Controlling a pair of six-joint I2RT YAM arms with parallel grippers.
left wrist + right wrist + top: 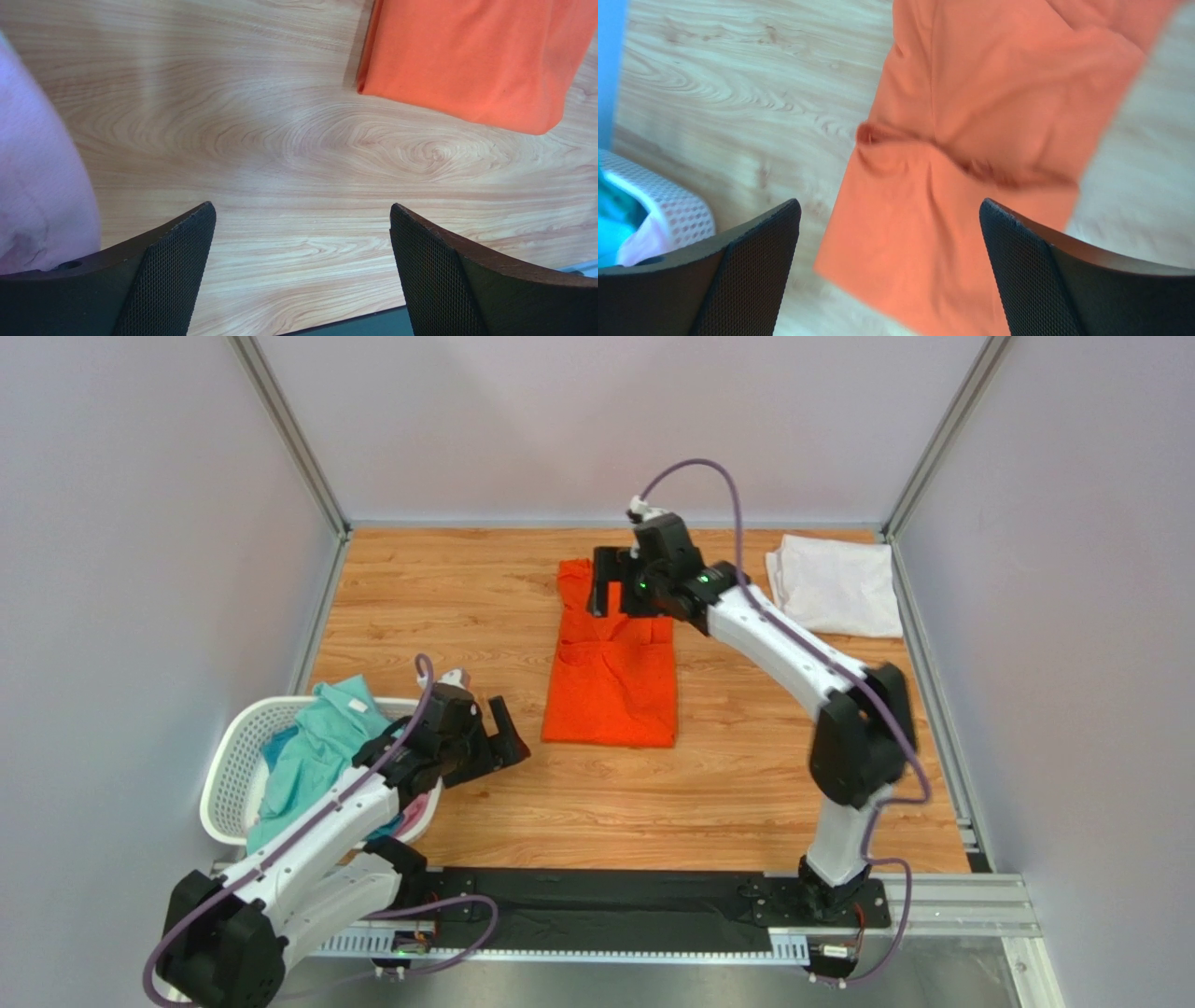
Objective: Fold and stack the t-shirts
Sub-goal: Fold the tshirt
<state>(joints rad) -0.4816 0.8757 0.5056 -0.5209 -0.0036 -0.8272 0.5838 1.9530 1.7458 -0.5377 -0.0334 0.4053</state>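
The orange t-shirt [613, 676] lies folded lengthwise in the middle of the table; it also shows in the left wrist view [477, 59] and the right wrist view [962, 175]. A folded white t-shirt [836, 584] lies at the far right. Teal [316, 742], blue and pink shirts sit in the basket. My right gripper [612, 583] is open and empty above the orange shirt's far end. My left gripper [501, 744] is open and empty over bare wood, left of the orange shirt's near corner; pink cloth [35, 182] is at its left.
A white mesh laundry basket [232, 770] stands at the near left by the left arm. Grey walls with metal frame rails enclose the wooden table [786, 784]. A black base rail [617, 903] runs along the near edge.
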